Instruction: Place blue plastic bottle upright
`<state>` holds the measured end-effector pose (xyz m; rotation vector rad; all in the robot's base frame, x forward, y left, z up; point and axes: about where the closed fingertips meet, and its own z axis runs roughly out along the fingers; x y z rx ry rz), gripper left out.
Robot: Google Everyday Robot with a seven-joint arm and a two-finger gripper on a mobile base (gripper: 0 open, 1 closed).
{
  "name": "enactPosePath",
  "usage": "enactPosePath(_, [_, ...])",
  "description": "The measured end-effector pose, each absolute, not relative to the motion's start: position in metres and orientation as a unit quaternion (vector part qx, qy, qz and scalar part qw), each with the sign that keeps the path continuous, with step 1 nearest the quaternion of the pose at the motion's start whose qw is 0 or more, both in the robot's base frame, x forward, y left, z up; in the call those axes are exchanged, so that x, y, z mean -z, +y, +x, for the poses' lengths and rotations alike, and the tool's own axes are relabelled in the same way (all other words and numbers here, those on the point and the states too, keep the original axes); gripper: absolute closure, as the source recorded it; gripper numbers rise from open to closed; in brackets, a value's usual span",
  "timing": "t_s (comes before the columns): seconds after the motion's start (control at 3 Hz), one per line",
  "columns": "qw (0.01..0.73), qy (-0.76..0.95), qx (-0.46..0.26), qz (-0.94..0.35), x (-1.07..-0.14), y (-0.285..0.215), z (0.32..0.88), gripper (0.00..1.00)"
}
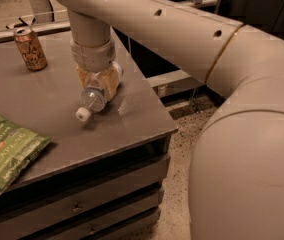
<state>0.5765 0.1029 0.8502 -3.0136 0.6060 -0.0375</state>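
Note:
The blue plastic bottle (94, 99) is a small clear bottle with a white cap pointing down-left. It is lying on the grey table (42, 89) near its right side. My gripper (100, 82) comes down from above on the pale arm and is shut on the bottle's body, its yellowish fingers (111, 84) on both sides of it. The bottle's far end shows past the gripper's right side.
An orange-brown drink can (30, 48) stands upright at the back left of the table. A green chip bag (4, 149) lies at the front left. The table's right edge and corner are close to the bottle. My large arm fills the right side.

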Motion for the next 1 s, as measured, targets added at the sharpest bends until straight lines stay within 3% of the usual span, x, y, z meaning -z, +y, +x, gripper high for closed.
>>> enactPosePath(0.33, [0.089, 0.256, -0.003, -0.963, -0.879, 0.106, 0.593, 1.0])
enactPosePath(1.0, [0.272, 0.346, -0.022, -0.898, -0.971, 0.125, 0.61, 1.0])
